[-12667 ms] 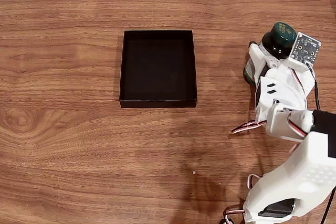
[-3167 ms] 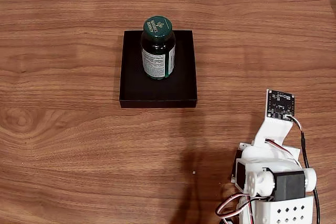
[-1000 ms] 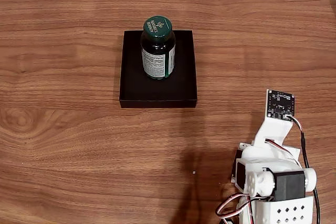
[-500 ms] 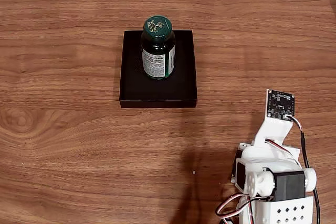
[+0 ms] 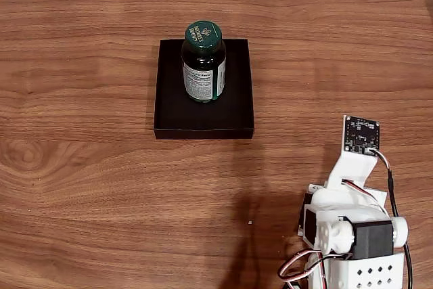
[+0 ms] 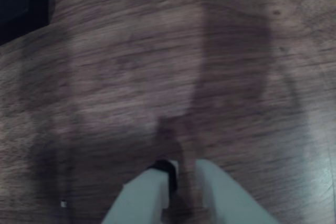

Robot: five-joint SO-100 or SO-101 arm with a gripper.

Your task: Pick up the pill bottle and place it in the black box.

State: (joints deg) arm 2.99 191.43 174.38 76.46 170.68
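Black box (image 5: 233,109) is already holding the pill bottle (image 5: 203,62) upright near its middle, so the task is looking finished, while the arm's jaws (image 6: 181,182) are sitting nearly closed, empty, above bare tabletop (image 5: 101,187).

Bare table (image 5: 101,187) all round black box (image 5: 237,109); pill bottle (image 5: 203,65) upright inside

Fixed view: pill bottle (image 5: 203,62) in black box (image 5: 233,116); arm (image 5: 352,228) lower right.
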